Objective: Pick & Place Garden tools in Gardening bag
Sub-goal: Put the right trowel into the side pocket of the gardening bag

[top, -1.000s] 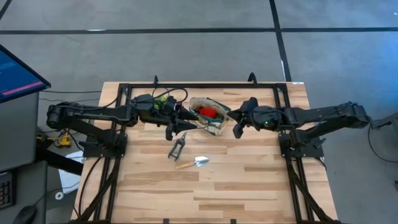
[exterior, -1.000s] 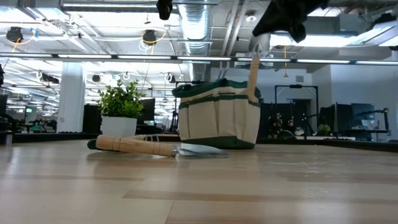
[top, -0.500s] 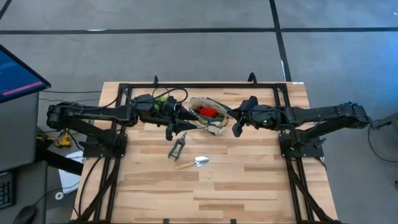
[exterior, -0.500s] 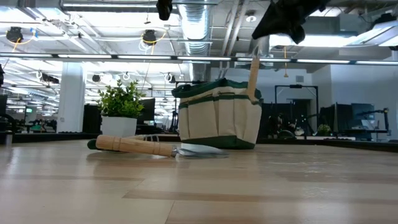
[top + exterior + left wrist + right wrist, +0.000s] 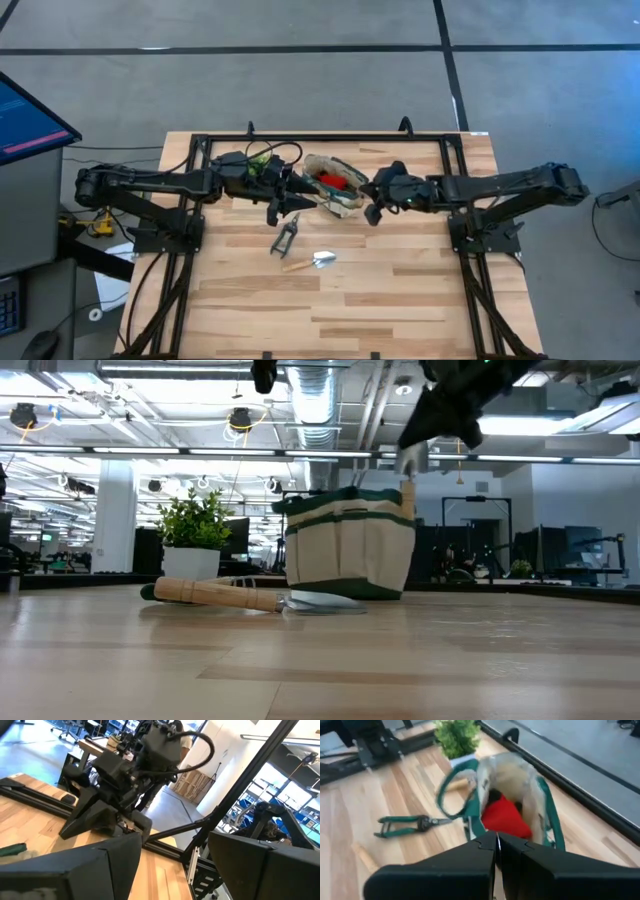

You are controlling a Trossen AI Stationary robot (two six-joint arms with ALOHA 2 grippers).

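Pruning shears (image 5: 286, 236) lie lower left of the gardening bag (image 5: 333, 186), pointing up-right at it; spread left gripper (image 5: 281, 205) hangs nearer than clenched right gripper (image 5: 372, 215).

Cloth gardening bag (image 5: 348, 552), wooden table (image 5: 400, 290)

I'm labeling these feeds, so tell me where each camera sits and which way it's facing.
High: overhead, straight down; both arms, gardening bag.
Low: table height, level across; bag, trowel, potted plant.
Left wrist: past left gripper at the right arm.
Right wrist: past shut right gripper into bag; red piece, shears.
Shared: bag.
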